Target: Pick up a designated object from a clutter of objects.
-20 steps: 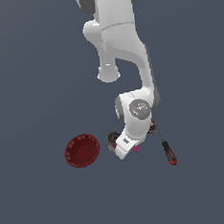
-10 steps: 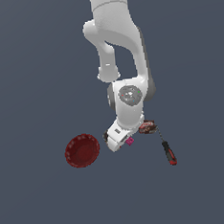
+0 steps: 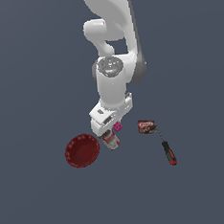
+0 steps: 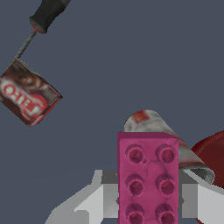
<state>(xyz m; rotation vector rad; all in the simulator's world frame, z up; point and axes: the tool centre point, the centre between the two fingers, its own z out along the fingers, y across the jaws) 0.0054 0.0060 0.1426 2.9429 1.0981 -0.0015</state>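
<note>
Gripping the pink block (image 4: 148, 177) between the fingers of the gripper (image 4: 148, 197). Risking a slip if the clamp is shallow. Hanging just above the can (image 4: 162, 135), so knocking it sideways is possible.

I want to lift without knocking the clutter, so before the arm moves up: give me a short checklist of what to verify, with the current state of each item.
1. Pink block sits between the gripper fingers: ok, wrist view shows a finger on each side of it.
2. Fingers pressed firmly on the block: cannot tell, the contact faces are hidden.
3. Block is off the surface: cannot tell from either view.
4. Can clear of the gripper: not ok, it sits right beside the block and under the hand.
5. Bowl clear of the lift path: ok, it lies apart, toward the exterior view's left.
6. Packet and screwdriver clear: ok, both lie apart toward the exterior view's right.
</note>
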